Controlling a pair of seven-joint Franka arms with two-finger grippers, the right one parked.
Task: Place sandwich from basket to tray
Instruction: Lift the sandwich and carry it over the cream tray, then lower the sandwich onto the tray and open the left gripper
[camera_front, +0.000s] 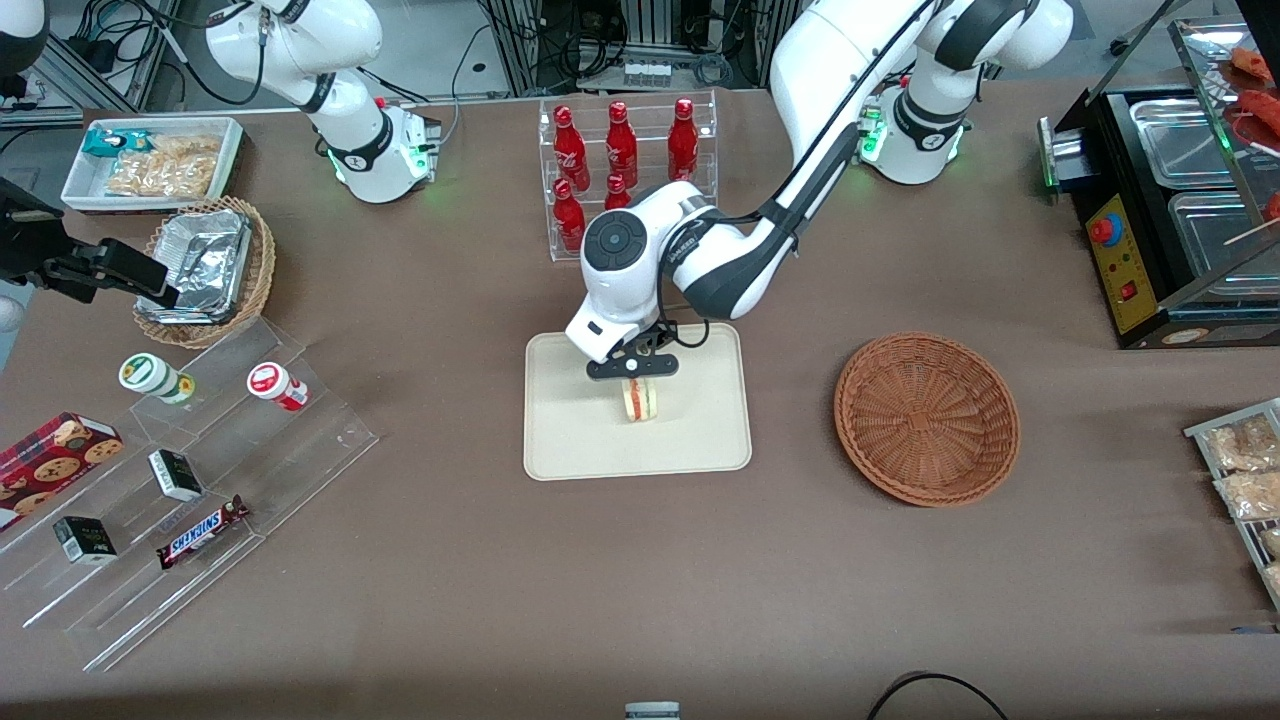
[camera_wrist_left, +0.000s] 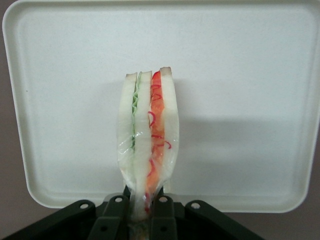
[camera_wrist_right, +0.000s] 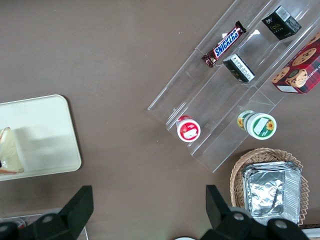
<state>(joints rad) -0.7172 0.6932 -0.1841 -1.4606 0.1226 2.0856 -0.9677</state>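
Here, the small triangular sandwich of pale white bread, with its green and orange-red filling layers showing edge-on, stands upright over the middle of the flat cream-beige rectangular plastic tray; whether its lower edge touches the tray surface cannot be told. The left arm's black two-finger gripper sits directly above it, fingers closed narrowly on the sandwich's upper edge, as the wrist view confirms: the two dark fingers pinch the wrapped wedge at its thin end, with the tray spread beneath. The white arm reaches down to the tray from the table's edge farthest from the front camera. Well apart from the tray, toward the working arm's end of the table, lies the round reddish-brown woven wicker basket, nothing visible inside it. Farther from the camera than the tray stands a clear acrylic rack of red bottles. Toward the parked arm's end sit a clear stepped display holding snacks and a lighter tan wicker basket with a foil container.
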